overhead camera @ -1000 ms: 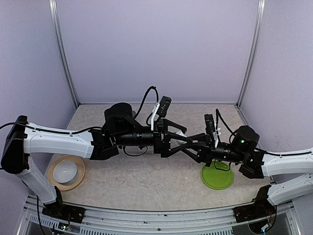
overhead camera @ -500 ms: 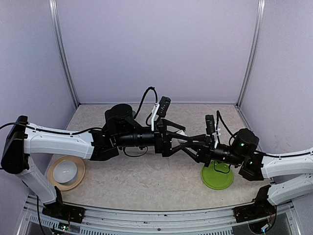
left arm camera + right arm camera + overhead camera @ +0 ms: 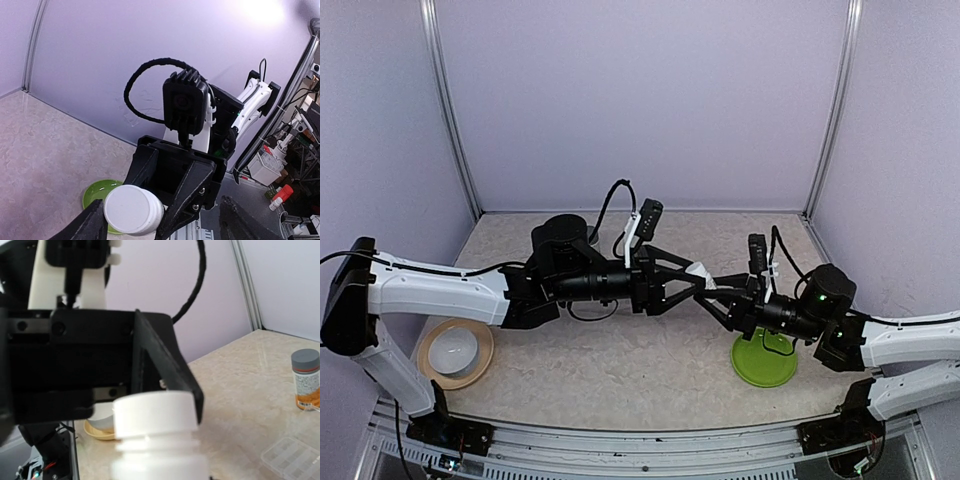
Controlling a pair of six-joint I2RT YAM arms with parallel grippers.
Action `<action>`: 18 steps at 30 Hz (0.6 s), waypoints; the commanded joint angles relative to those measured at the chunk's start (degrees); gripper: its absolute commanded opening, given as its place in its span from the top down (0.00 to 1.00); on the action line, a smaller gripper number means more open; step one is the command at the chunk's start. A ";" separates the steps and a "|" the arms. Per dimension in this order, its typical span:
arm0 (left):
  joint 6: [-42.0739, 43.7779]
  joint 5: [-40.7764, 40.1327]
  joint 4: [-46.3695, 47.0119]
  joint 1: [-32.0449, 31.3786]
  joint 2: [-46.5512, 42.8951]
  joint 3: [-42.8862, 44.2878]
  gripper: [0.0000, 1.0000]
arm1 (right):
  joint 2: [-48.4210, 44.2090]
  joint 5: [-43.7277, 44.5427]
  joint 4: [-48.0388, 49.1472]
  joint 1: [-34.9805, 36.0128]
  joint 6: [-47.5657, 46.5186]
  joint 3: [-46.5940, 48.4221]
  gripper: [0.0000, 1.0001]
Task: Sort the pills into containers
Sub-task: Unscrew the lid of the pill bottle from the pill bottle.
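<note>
Left tool (image 3: 695, 280) meets the right tool (image 3: 718, 295) in mid-air above the centre of the surface (image 3: 620, 360). The right tool is clenched on the body of a white-capped vial (image 3: 132, 210), held clear of the surface and presented cap-first. The left tool is spread open and straddles the cap: one finger lies just beside it, the other stands well apart.

Step in hand, as judged: opening the vial so that pills can go in. The next move calls for the left tool to centre on the cap, close squarely on its rim and twist, while the right tool keeps the body from turning. An off-centre pinch could slip on the smooth cap or cock the vial in its grip.

Left wrist view: shows the flat top of the cap, the uneven gap on either side of it, and the green plate (image 3: 100, 192) below.

Right wrist view: shows the cap's side and the threaded neck beneath it. It alone shows the gray-capped bottle (image 3: 306, 379) with its white-and-orange label, upright on the surface, and a clear compartmented pill box (image 3: 289, 452) near it.

Top view: places the white bowl (image 3: 455, 350) on its tan plate (image 3: 428, 365) at far left. The meeting tools hide the vial's body here.

No view shows loose pills.
</note>
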 commanded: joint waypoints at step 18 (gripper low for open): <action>-1.08 0.37 0.70 0.87 0.26 0.83 0.72 | 0.57 -2.25 -0.14 0.10 -1.00 -0.16 0.91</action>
